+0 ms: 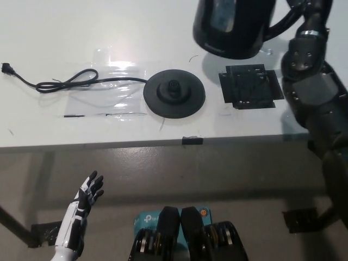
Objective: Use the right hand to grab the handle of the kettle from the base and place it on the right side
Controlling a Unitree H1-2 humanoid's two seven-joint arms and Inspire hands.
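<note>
White bench and grey floor made up most of the scene: the kettle [234,27] hung at the top edge of the head view, lifted clear of its round base [174,93] and up and to the right of it, with its upper part cut off by the frame. Its handle [283,24] curved out on the right side, where the black right arm reached up to it. The right hand [311,11] sat at that handle at the very top of the frame, mostly out of view, so whether its fingers were wrapped round the handle could not be told.

The base lay flat on the white bench [54,32], bare on top with its centre connector showing. A black power cord [70,82] ran from the base's left side, looped once, and ended in a plug [7,68] near the left edge. A sheet of clear film [109,87] lay under the cord, just left of the base. A square black mat [250,87] lay on the bench to the right of the base, below the raised kettle.

The white left hand [87,194] rested low at the lower left, below the bench edge, holding nothing with its fingers spread.
</note>
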